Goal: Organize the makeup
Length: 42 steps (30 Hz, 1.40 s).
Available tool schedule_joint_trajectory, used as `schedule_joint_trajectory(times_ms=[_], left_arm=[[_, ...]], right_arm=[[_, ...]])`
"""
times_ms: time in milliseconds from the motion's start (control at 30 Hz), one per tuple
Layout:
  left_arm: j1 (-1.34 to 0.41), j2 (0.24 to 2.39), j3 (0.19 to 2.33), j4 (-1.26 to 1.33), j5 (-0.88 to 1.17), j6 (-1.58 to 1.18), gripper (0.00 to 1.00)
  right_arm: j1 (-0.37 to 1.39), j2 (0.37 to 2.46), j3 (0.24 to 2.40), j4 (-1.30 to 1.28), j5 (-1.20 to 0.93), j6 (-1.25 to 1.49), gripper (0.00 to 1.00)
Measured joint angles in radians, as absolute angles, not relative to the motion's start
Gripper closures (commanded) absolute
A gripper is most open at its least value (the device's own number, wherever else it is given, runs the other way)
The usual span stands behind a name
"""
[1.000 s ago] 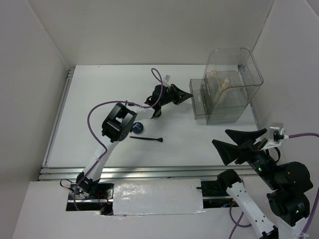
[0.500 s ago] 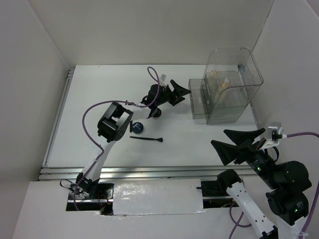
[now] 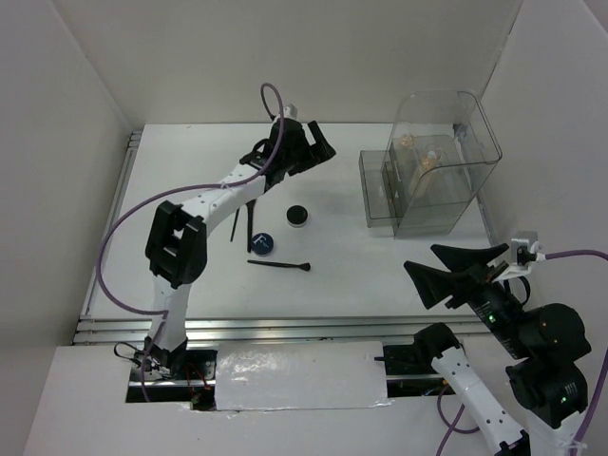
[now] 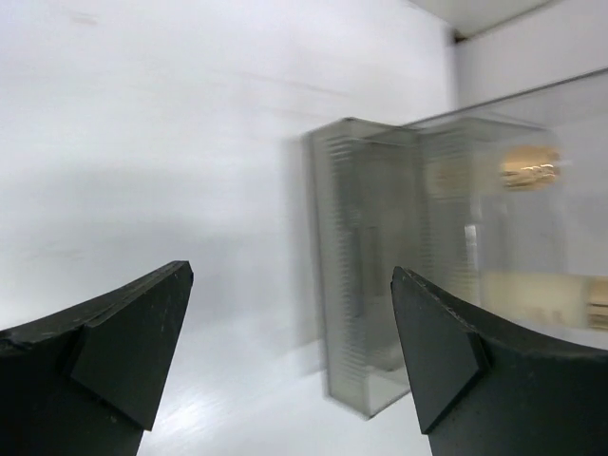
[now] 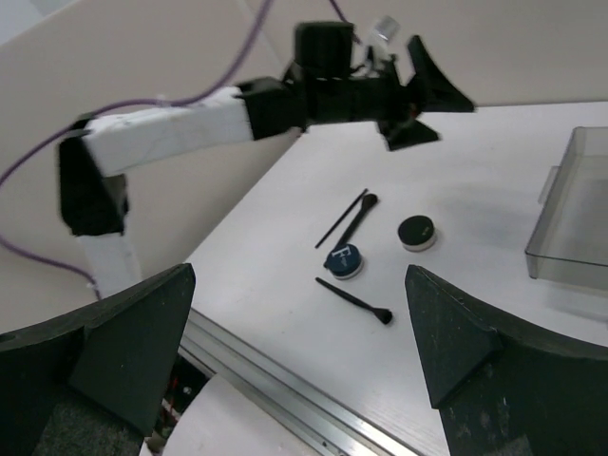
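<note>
The makeup still on the table is a round black compact [image 3: 298, 216], a dark-blue compact [image 3: 263, 244], two black brushes [image 3: 280, 265] and one thin black stick, the stick and one brush partly under the left arm. Beige tubes [image 3: 424, 154] stand inside the tall clear box [image 3: 446, 176]. My left gripper [image 3: 315, 147] is open and empty, raised at the back of the table, left of the box. In the left wrist view its fingers frame the box's front compartment [image 4: 366, 285]. My right gripper [image 3: 464, 274] hangs open and empty near the front right, with the compacts [image 5: 343, 259] beyond its fingers.
The clear box has a low front compartment [image 3: 380, 190] facing the table's middle. White walls close in the table on three sides. A metal rail [image 3: 285, 328] runs along the near edge. The left arm's purple cable [image 3: 123, 237] loops over the left half.
The left gripper, shut by the box's front compartment a second ago, has opened and pulled away to the left and toward the back. The right arm has hardly moved.
</note>
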State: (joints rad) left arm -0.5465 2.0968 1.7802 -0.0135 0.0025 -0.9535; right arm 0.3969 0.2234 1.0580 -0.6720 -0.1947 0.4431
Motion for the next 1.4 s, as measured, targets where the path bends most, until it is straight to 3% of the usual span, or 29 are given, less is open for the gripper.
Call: schedule_joint_trajectory(times_ms=[133,367,667,1167,1267,1333,1367,1400], left_arm=[[-0.562,2.015,1.855,-0.31,-0.196,-0.814,0.01],[-0.568,2.048,1.85,-0.553,-0.317,-0.665,0.0],[-0.576,2.133,1.729,-0.606,-0.303,-0.574,0.01],[-0.616,2.213,1.799,-0.55,-0.239,-0.548,0.01],[-0.62,2.244,1.802,-0.553,-0.238,-0.549,0.12],[-0.621,2.259,1.802,-0.553,-0.244,-0.542,0.38],[-0.622,2.259,1.805,-0.554,-0.245,-0.54,0.64],[-0.622,2.259,1.809,-0.556,-0.241,-0.539,0.73]], right_arm=[[0.397,0.234,1.067,-0.707,-0.137,0.419,0.0],[0.397,0.24,1.083,-0.735,-0.11,0.398,0.0],[0.397,0.24,1.059,-0.741,-0.166,0.396,0.0],[0.397,0.24,1.034,-0.75,-0.189,0.397,0.0],[0.397,0.239,1.034,-0.751,-0.189,0.396,0.0],[0.397,0.239,1.034,-0.754,-0.188,0.395,0.0],[0.397,0.239,1.034,-0.756,-0.188,0.395,0.0],[0.397,0.239,1.034,-0.757,-0.188,0.395,0.0]])
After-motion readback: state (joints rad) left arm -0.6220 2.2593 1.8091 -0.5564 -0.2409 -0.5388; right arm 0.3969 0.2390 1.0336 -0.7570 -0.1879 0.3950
